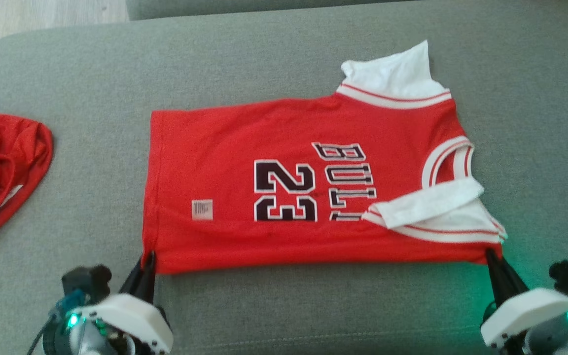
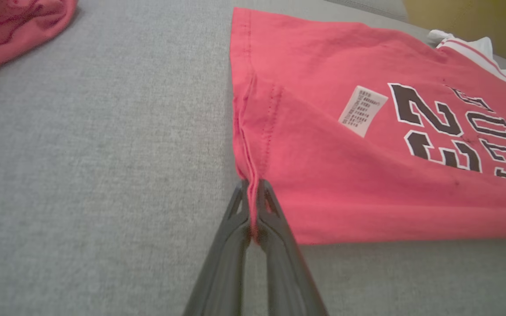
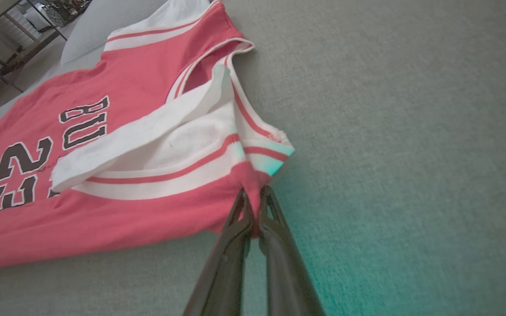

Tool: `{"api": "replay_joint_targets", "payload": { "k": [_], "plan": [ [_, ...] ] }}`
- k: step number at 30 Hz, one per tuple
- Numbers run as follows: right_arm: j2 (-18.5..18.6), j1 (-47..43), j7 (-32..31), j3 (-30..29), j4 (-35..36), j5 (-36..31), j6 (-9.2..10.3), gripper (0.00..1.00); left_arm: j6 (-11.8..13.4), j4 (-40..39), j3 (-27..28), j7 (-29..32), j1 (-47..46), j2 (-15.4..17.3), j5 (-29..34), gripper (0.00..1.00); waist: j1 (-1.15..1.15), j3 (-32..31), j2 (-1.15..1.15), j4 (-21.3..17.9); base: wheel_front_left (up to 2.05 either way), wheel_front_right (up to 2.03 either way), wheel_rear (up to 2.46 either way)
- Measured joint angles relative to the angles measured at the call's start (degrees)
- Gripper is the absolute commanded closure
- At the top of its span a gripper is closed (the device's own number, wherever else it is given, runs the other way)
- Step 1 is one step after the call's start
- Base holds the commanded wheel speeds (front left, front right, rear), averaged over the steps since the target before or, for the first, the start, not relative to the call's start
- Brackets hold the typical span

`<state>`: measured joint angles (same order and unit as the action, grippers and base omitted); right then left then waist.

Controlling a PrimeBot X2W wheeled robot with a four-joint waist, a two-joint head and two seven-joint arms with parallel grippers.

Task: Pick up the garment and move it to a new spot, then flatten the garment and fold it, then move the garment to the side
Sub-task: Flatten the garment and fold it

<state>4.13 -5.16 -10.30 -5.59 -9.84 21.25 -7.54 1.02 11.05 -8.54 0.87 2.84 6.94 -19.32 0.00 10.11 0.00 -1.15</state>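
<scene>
A red jersey point(image 1: 284, 172) with white sleeves and black "23" and "BULLS" lettering lies spread sideways on the grey cushion, hem to the left, sleeves to the right. My left gripper point(image 1: 148, 256) is shut on the jersey's near hem corner; in the left wrist view the left gripper point(image 2: 253, 186) pinches the red fabric point(image 2: 323, 145) between both fingers. At the near right corner, by the white sleeve point(image 1: 427, 204), my right gripper point(image 1: 490, 254) is shut on the cloth. The right wrist view has the right gripper point(image 3: 253, 193) clamped on a red fold of the jersey point(image 3: 117, 131) just below the sleeve trim.
A second red garment point(image 1: 3, 167) lies crumpled at the cushion's left edge, and the same red garment point(image 2: 11, 26) sits at the top left of the left wrist view. Bare grey cushion point(image 1: 535, 123) stretches to the right and behind the jersey. Wooden floor point(image 1: 27, 15) lies beyond the far left corner.
</scene>
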Motion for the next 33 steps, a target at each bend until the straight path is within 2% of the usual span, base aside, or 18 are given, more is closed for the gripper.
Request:
{"api": "replay_joint_targets", "payload": {
  "k": [3,4,5,6,10,20,33],
  "plan": [
    [-0.3,-1.7,-0.3,-0.1,0.7,0.0,0.0,1.0,0.5,-1.5,0.0,1.4,2.2,0.0,-0.5,1.0,0.0,-0.5,0.0,-0.3,0.0,0.0,0.0],
    [-0.5,-1.9,-0.3,-0.2,0.7,0.0,0.0,0.88,0.5,-1.6,0.0,2.1,2.6,0.1,-0.8,0.85,0.0,-0.6,0.0,-0.3,0.0,0.0,0.0],
    [-0.7,-2.0,-0.3,-0.3,0.9,0.0,0.0,0.13,0.5,-1.6,-0.1,2.6,2.9,0.1,-1.1,0.29,0.0,-0.7,0.0,-0.3,0.0,0.0,0.0],
    [-0.8,-2.0,-0.2,-0.3,1.2,0.0,0.0,0.0,0.5,-1.7,-0.2,2.9,3.0,0.1,-1.0,0.0,0.0,-0.8,0.0,-0.3,0.0,0.0,0.0],
    [-0.8,-1.9,2.1,0.1,3.4,-1.1,0.0,0.0,1.2,-2.6,-0.3,2.3,2.8,0.2,-0.9,0.0,0.0,-1.0,0.0,-0.5,0.0,0.0,0.0],
    [0.9,2.9,10.5,2.4,13.0,-5.5,0.0,0.0,4.3,-7.5,0.0,-7.3,-2.3,0.2,3.6,0.0,0.0,-2.1,0.0,-0.6,0.0,0.0,0.0],
    [1.7,3.5,10.2,5.0,15.8,-6.6,0.0,0.0,5.5,-7.8,-1.2,-8.0,-3.2,0.2,5.0,0.0,0.0,-2.0,0.0,-0.2,0.0,0.0,0.0]
  ]
}}
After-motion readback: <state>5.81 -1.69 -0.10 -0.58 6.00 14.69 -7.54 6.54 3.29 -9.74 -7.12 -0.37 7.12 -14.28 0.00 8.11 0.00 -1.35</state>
